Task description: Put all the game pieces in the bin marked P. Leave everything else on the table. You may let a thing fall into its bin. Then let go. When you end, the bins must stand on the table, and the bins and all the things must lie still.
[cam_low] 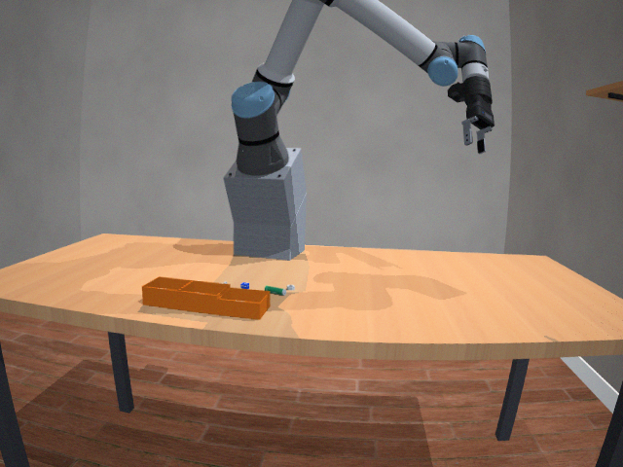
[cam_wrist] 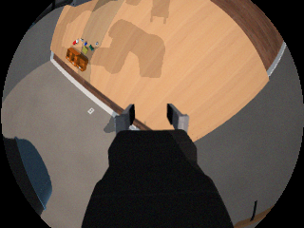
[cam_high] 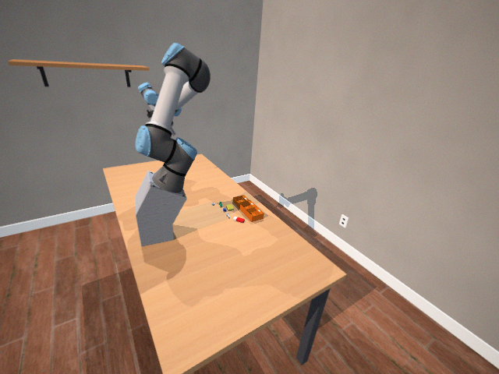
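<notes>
My two-finger pincer [cam_low: 476, 136] hangs high, spread wide, holding nothing. No piece picked yet (labels unreadable). Next: descend toward small pieces beside orange plastic bins [cam_low: 203, 297].

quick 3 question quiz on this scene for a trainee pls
1. True or false: the gripper is shut on a game piece.
2. The orange bins stand: A) on the wall shelf B) on the table C) on the floor.
3. Fill in: the gripper hangs high ____ the table, far from the small things.

Key: 1 false, it is open and holds nothing. 2 B. 3 above.
</notes>
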### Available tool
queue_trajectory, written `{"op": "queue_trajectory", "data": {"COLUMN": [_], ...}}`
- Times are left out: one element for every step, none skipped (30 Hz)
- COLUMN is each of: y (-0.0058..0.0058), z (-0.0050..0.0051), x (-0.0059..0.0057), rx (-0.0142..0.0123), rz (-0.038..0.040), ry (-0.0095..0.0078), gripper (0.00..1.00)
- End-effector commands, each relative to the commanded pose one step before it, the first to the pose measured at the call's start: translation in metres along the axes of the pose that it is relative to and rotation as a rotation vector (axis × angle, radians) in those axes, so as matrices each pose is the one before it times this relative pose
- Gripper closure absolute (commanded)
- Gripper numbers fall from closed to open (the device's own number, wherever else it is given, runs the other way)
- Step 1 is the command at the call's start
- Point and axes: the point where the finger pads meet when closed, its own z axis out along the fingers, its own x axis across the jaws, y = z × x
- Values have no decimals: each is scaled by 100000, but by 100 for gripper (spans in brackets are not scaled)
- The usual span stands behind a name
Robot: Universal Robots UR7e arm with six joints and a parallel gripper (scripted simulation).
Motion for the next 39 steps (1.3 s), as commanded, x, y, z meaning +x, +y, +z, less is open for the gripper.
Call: {"op": "queue_trajectory", "data": {"y": [53, 0, 0, 0, 0, 0, 0, 0, 0, 0, 0, 0, 0, 0, 0, 0, 0, -285, -285, -285, -285, -285, -285, -285, -285, -285, -285, -285, -285, -285, -285, -285, 0, 0, -285, -286, -50, 0, 0], "z": [-61, 0, 0, 0, 0, 0, 0, 0, 0, 0, 0, 0, 0, 0, 0, 0, 0, 741, 741, 741, 753, 744, 744, 744, 744, 744, 744, 744, 744, 744, 744, 744, 0, 0, 736, 752, 124, 2, 2], "x": [-9, 0, 0, 0, 0, 0, 0, 0, 0, 0, 0, 0, 0, 0, 0, 0, 0, 245, 245, 244, 243, 244, 244, 244, 244, 244, 244, 244, 244, 244, 244, 244, 0, 0, 246, 242, 46, 0, 0], "rx": [-106, 0, 0, 0, 0, 0, 0, 0, 0, 0, 0, 0, 0, 0, 0, 0, 0, 1, 0, 0, -3, -1, -1, -1, -1, -1, -1, -1, -1, -1, -1, -1, 0, 0, 2, -3, 3, 0, -1], "rz": [108, 0, 0, 0, 0, 0, 0, 0, 0, 0, 0, 0, 0, 0, 0, 0, 0, 0, 0, 0, -1, 0, 0, 0, 0, 0, 0, 0, 0, 0, 0, 0, 0, 0, 0, -1, 1, 0, 0], "ry": [84, 0, 0, 0, 0, 0, 0, 0, 0, 0, 0, 0, 0, 0, 0, 0, 0, -3, -2, -2, 3, -1, -1, -1, -1, -1, -1, -1, -1, -1, -1, -1, 0, 0, -4, 3, -3, 1, 1], "gripper": [0, 0, 0, 0, 0, 0, 0, 0, 0, 0, 0, 0, 0, 0, 0, 0, 0, 69, 69, 69, 69, 69, 69, 69, 69, 69, 69, 69, 69, 69, 69, 69, 69, 69, 69, 69, 69, 69, 69]}}
